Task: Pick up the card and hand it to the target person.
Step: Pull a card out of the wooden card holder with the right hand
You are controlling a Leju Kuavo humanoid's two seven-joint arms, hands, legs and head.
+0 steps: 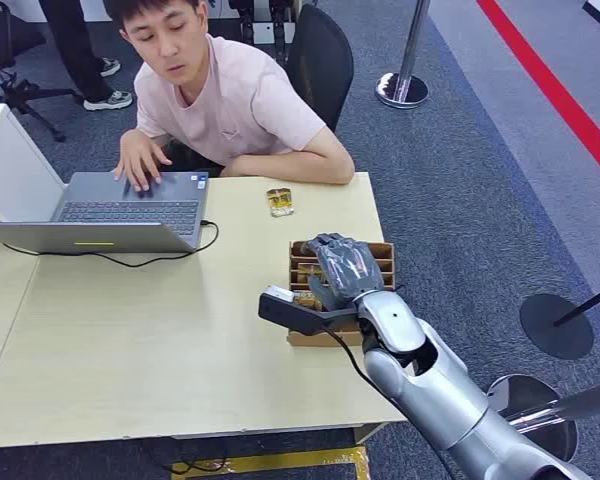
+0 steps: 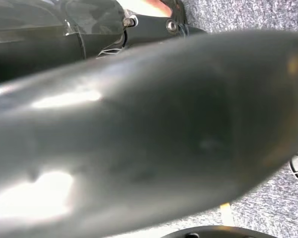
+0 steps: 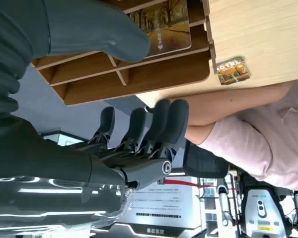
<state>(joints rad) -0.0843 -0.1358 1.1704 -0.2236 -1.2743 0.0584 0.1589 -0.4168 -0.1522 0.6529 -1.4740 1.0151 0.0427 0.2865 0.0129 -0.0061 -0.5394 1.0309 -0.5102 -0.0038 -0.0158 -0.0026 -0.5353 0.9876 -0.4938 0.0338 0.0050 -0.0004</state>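
A brown slotted card holder [image 1: 380, 262] stands near the table's right edge. In it lies a card with an autumn tree picture [image 3: 169, 24]. My right hand [image 1: 344, 268] hovers over the holder, palm down. Its thumb [image 3: 99, 34] lies across the holder's slots and overlaps the card's near end, while the dark fingers [image 3: 155, 124] are spread off the holder's side, touching nothing. A second small card [image 1: 280, 201] [image 3: 233, 70] lies flat on the table beyond the holder, just in front of the person's forearm [image 1: 297, 166].
A person in a pink shirt [image 1: 233, 100] leans on the table's far edge, one hand on an open laptop [image 1: 123, 210] at the left, its cable trailing across the wooden table [image 1: 153, 340]. Stanchion bases [image 1: 556, 325] stand on the carpet to the right.
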